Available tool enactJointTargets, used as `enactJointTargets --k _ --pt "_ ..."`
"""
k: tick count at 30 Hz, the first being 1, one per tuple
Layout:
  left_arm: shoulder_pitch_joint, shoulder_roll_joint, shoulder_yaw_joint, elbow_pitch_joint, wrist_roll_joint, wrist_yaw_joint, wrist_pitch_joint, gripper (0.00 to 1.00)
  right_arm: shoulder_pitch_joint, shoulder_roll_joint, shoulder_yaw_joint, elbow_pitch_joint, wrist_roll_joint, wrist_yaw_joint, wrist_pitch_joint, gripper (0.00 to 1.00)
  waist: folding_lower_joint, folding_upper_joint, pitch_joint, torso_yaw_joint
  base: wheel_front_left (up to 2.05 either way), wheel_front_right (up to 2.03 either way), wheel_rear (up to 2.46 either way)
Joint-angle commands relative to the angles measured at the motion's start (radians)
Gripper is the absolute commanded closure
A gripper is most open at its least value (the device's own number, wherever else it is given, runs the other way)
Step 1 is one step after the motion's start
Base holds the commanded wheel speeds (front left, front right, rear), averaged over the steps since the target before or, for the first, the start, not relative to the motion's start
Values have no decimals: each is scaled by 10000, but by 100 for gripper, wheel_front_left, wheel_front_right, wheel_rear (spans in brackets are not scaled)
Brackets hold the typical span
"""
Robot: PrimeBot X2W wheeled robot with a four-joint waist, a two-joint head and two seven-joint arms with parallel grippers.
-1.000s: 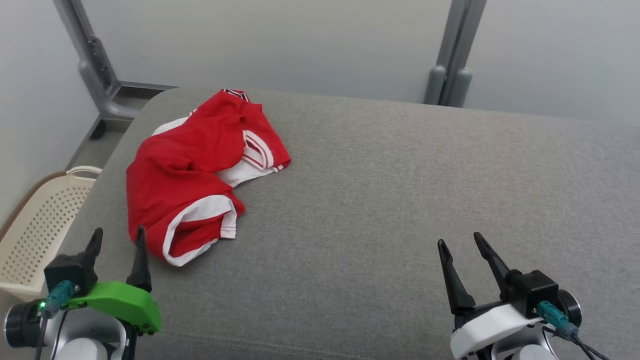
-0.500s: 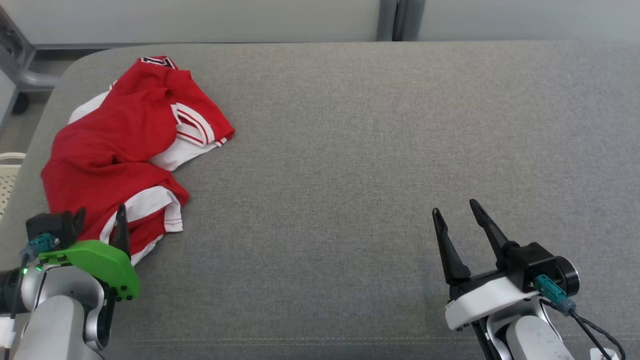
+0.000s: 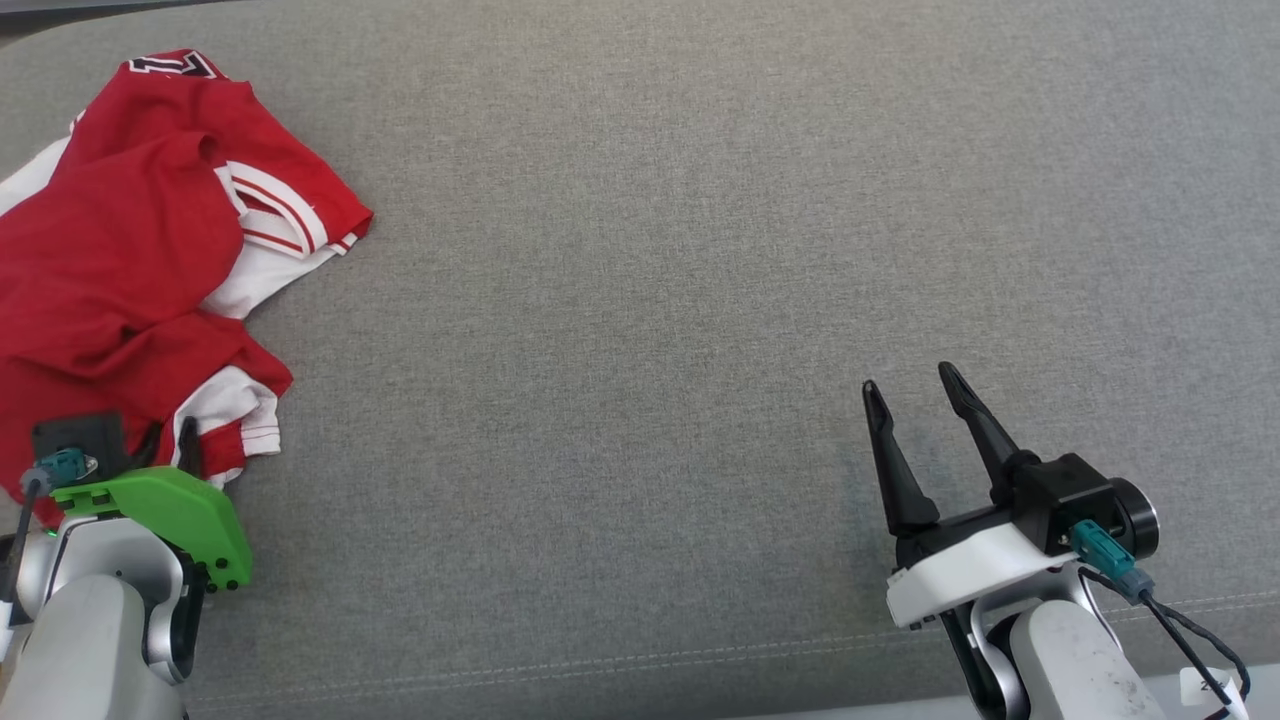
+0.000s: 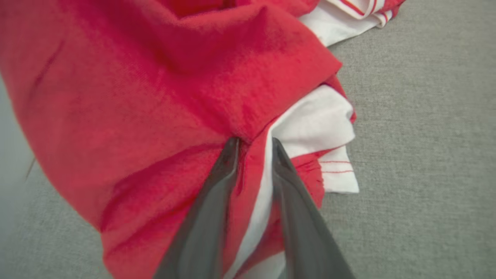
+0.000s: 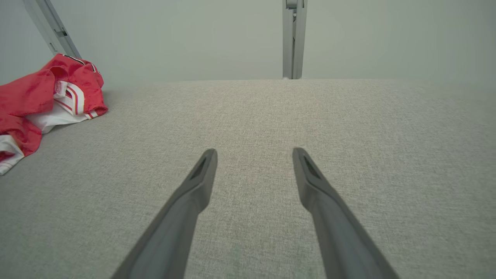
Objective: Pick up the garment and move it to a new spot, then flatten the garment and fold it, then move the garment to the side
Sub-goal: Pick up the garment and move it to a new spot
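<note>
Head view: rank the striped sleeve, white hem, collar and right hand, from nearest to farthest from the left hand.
From the left hand:
1. White hem, right at its fingertips.
2. Striped sleeve, farther up, at the right edge of the garment.
3. Collar, at the garment's far top.
4. Right hand, far across the grey surface.

The head camera looks steeply down on the grey bench (image 3: pixel 640 250). The left wrist camera hangs close over the red garment (image 4: pixel 135 89), which lies at nine o'clock in the head view. The right wrist camera skims low across the bench, with the garment at ten o'clock.
</note>
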Motion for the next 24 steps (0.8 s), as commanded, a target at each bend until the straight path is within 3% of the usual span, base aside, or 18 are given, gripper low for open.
enactJointTargets --k 1,14,24 --pt "-40 71 8 -43 -66 30 17 100 -116 -28 -8 -6 4 -3 -30 0 -1 -1 -4 9 0 0 0" --pt "25 398 -149 -1817 378 47 -1469 100 49 -32 -46 134 175 -3 -31 0 -1 -1 -791 162 0 0 0" --pt "-265 389 -556 -4579 544 79 -1108 100 387 -32 -118 155 293 -3 -32 0 -1 -1 -1552 -303 0 0 0"
